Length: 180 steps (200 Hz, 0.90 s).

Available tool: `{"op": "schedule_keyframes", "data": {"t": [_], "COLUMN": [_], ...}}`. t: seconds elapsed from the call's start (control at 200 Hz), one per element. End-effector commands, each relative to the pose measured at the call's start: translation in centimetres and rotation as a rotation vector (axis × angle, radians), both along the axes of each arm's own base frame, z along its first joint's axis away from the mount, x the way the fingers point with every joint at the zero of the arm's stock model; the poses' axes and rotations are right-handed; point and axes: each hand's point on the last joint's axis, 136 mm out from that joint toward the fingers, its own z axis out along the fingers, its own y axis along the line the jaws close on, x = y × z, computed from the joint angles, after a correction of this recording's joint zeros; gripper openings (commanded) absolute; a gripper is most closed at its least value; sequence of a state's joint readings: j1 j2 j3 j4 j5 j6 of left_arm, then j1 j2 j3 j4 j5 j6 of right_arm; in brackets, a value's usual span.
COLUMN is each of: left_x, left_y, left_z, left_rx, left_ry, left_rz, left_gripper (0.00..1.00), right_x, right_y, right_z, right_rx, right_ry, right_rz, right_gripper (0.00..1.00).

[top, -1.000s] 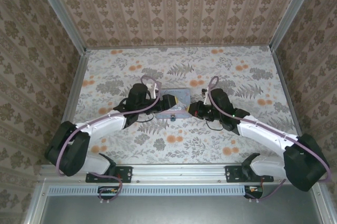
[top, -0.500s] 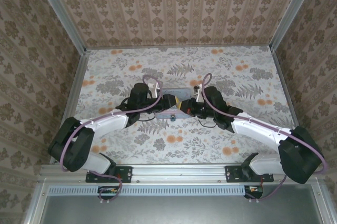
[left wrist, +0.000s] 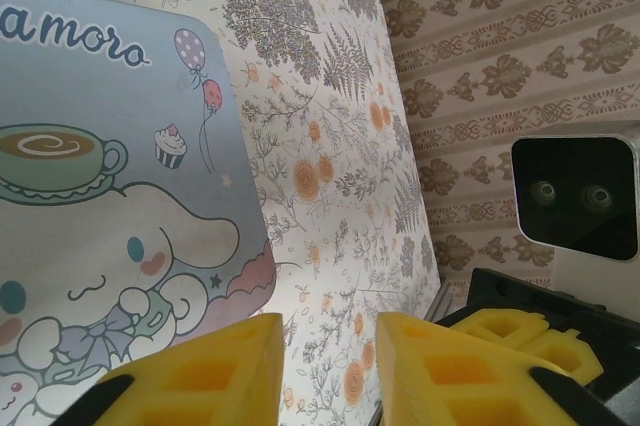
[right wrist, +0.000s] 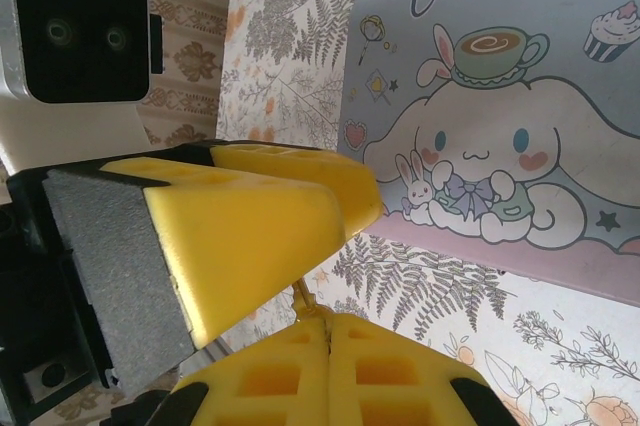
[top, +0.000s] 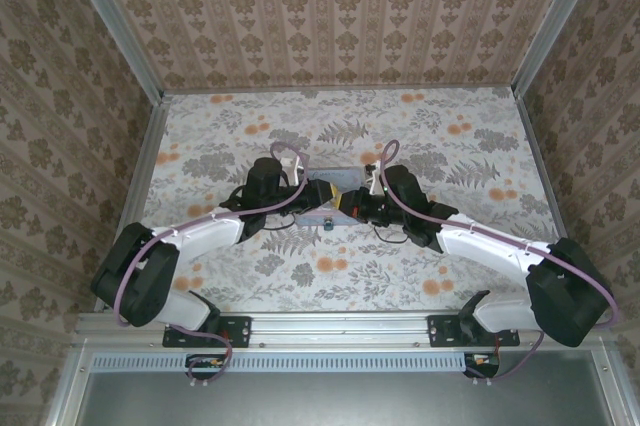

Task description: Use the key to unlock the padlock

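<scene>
From above: tiny padlock on the desk, just beside the near edge of the tin and apart from both arms. Left gripper and right gripper meeting over the tin, crowding the approach. Probably light, hard and slippery, likely to slide when pushed; best taken by the body sides, keyhole left free. Left wrist: left gripper closing, nothing between. Right wrist: right gripper clenched on a thin pale sliver, likely the key, close under a finger of the left gripper.

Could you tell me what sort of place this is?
Likely a staged robot test booth: wallpapered walls, aluminium framing, floral table, left arm and right arm bolted to a rail.
</scene>
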State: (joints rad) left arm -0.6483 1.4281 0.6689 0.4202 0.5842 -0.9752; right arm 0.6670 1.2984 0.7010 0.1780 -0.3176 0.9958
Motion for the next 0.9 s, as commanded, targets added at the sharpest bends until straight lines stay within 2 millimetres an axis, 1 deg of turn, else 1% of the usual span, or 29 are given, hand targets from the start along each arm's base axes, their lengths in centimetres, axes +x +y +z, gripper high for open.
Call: {"op": "schedule_keyframes", "data": {"t": [0.0, 0.07, 0.29, 0.415, 0.5, 0.555, 0.66, 0.895], "left_x": [0.01, -0.02, -0.25, -0.32, -0.37, -0.43, -0.55, -0.82], "left_y": [-0.41, -0.36, -0.25, -0.32, -0.31, -0.32, -0.41, -0.67], "left_z": [1.04, 1.02, 1.01, 1.13, 1.07, 1.02, 1.1, 1.59], "left_rx": [-0.028, -0.028, -0.03, -0.03, -0.027, -0.027, -0.028, -0.036], "left_ry": [-0.028, -0.027, -0.024, -0.023, -0.022, -0.019, -0.019, -0.027], "left_rz": [-0.015, -0.013, -0.01, -0.01, -0.009, -0.009, -0.011, -0.017], "left_gripper": [0.24, 0.22, 0.23, 0.29, 0.35, 0.36, 0.35, 0.26], "right_x": [0.61, 0.63, 0.66, 0.74, 0.76, 0.77, 0.9, 1.11], "right_y": [0.48, 0.49, 0.53, 0.55, 0.56, 0.53, 0.47, 0.42], "right_z": [1.23, 1.35, 1.32, 1.37, 1.45, 1.43, 1.43, 0.98], "right_rx": [0.022, 0.023, 0.019, 0.02, 0.02, 0.019, 0.017, 0.013], "right_ry": [-0.03, -0.033, -0.033, -0.034, -0.036, -0.036, -0.038, -0.031], "right_rz": [-0.013, -0.014, -0.02, -0.023, -0.025, -0.028, -0.033, -0.046], "right_gripper": [0.0, 0.0, 0.0, 0.0, 0.0, 0.0, 0.0, 0.0]}}
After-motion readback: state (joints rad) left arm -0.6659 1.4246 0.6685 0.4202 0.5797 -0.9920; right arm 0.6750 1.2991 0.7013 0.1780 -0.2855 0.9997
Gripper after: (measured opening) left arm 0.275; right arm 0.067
